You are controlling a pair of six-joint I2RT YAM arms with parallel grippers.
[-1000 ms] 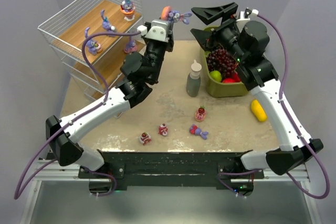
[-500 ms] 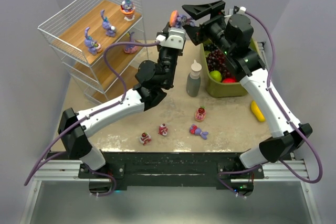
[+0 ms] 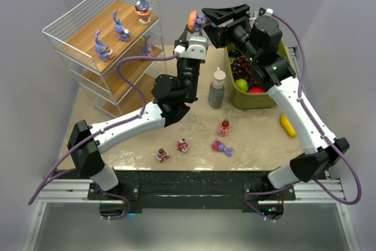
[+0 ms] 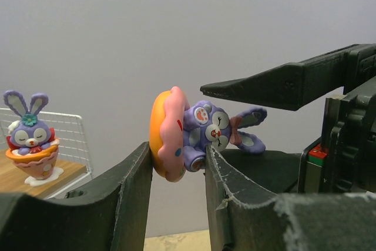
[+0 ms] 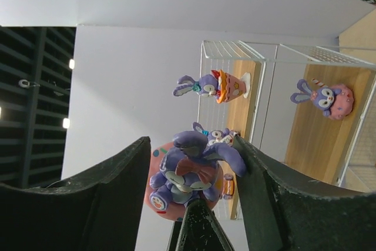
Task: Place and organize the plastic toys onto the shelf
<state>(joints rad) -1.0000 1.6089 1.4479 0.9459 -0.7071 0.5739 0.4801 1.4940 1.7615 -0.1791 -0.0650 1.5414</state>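
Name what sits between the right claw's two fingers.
The purple long-eared plastic bunny on its pink round base, pinched by the left claw; the right wrist view shows it.

Left arm [image 3: 135, 123] across the gap between shelf [image 3: 85, 34] and bottle [image 3: 217, 88]; bin [image 3: 261, 101] beside bottle.

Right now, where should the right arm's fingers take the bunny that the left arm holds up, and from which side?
Take the free head and ears. The bunny lies sideways: the left fingers clamp its pink round base, its head points away. Probably bring the right fingers in from the ear side, above and below.
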